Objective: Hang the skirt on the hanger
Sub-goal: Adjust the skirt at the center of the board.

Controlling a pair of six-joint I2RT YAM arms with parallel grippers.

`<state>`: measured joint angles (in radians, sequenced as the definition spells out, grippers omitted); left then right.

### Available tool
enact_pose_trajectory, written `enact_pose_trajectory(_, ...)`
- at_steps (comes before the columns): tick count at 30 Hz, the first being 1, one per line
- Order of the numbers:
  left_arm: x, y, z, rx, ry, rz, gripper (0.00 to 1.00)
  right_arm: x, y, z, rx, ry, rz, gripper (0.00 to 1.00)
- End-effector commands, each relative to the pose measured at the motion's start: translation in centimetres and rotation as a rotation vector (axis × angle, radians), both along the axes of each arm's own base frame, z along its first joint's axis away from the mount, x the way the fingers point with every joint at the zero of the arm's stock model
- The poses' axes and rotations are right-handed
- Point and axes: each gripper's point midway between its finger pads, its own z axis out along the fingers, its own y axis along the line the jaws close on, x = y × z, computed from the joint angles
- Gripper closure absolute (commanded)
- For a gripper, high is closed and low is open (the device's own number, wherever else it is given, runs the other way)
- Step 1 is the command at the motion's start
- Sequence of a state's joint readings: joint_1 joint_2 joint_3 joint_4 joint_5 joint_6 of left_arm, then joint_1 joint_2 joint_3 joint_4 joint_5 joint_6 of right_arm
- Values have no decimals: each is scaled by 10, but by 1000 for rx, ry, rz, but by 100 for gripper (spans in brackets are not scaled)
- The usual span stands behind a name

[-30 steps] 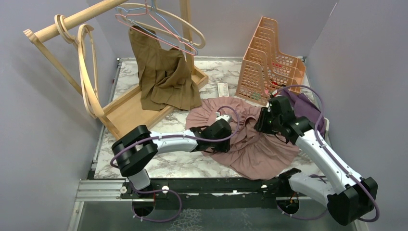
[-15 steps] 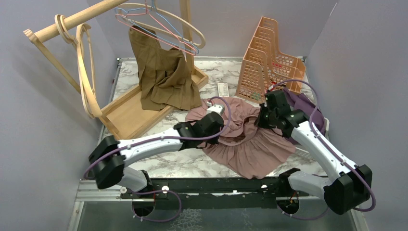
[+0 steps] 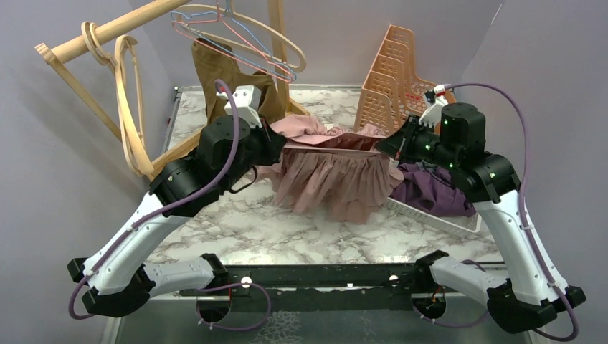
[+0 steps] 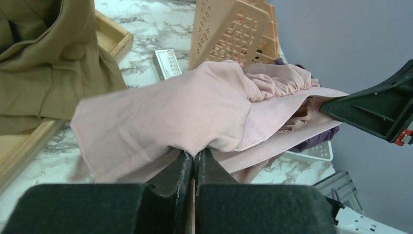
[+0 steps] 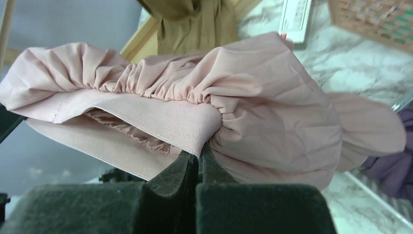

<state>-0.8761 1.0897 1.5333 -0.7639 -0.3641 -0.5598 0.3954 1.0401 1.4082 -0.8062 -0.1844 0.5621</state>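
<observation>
Open bench [image 3: 287, 236] is showing in front of the pink skirt [image 3: 326, 175]; hangers [image 3: 240, 36] are hanging behind-left, the orange rack [image 3: 391, 79] crowding behind-right. You are holding the skirt raised, waistband stretching between the jaws: left jaws clamping one end, right jaws pinching the other.

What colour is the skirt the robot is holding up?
The skirt is pale pink, clearest in the right wrist view.

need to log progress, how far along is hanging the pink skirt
Done: the pink skirt is held up over the marble table. In hand: the left gripper and right gripper are both shut on its waistband, stretching it between them. Left: no hanger is in the skirt yet. The wooden hangers hang on the rail, so fitting one remains.
</observation>
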Motion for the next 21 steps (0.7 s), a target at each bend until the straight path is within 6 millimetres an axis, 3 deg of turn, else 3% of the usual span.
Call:
enact_pose_trajectory(1, -18, 19, -60, 156, 181, 3, 100, -32, 6, -54, -7, 246, 62, 99)
enact_pose_trajectory(6, -40, 21, -136, 208, 399, -44, 97, -48, 11, -120, -8, 387, 100, 99)
enact_pose_trajectory(8, -46, 23, -168, 236, 482, -46, 79, -49, 16, -144, 1, 421, 127, 96)
enact_pose_trajectory(11, -48, 27, -216, 260, 565, -44, 59, -40, 14, -187, -53, 472, 107, 82)
enact_pose_trajectory(14, -52, 27, -255, 241, 633, -56, 50, -32, 12, -218, -108, 498, 107, 70)
enact_pose_trajectory(17, -60, 21, -267, 203, 668, -84, 46, -29, 8, -239, -162, 519, 110, 65)
enact_pose_trajectory(21, -63, -5, -244, 60, 607, -206, 42, -27, 4, -243, -198, 502, 125, 61)
